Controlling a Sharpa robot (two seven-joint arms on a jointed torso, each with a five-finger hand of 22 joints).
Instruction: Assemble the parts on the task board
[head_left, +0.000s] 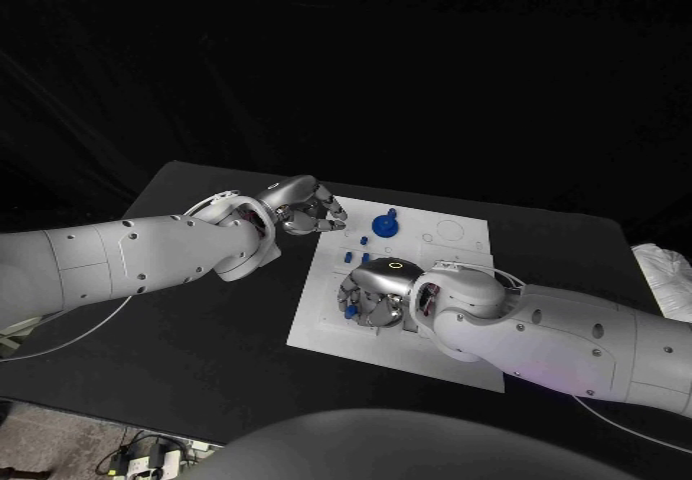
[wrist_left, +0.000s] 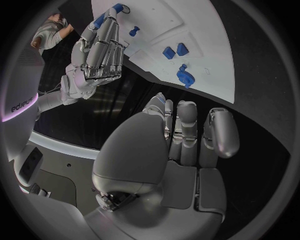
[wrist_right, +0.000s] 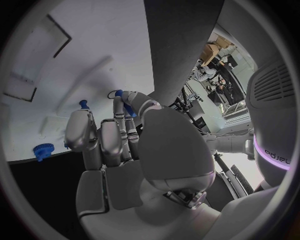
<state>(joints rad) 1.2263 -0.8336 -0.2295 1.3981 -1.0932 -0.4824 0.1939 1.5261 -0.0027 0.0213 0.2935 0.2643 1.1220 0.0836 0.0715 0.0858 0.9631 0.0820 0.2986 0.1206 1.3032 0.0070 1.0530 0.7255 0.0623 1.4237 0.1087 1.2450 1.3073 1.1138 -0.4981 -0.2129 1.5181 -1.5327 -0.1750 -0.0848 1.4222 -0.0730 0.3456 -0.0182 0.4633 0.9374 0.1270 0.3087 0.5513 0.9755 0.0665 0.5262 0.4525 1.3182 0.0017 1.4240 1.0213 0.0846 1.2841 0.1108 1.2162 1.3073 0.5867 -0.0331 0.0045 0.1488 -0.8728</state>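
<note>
Right hand (head_left: 378, 293) sits over the task board (head_left: 325, 325), fingers pinching a small blue part (head_left: 351, 311). Left hand (head_left: 299, 206) hovers at the board's far-left edge, fingers curled, holding nothing. Blue gear (head_left: 385, 224) lies on the board beside it.

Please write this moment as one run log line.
left hand: curled, holds nothing, beside task board | right hand: pinches blue part over board | blue gear: on board

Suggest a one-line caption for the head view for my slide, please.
Right hand works over the white task board near small blue parts, while the left hand hovers at the board's far edge beside a blue gear.
</note>
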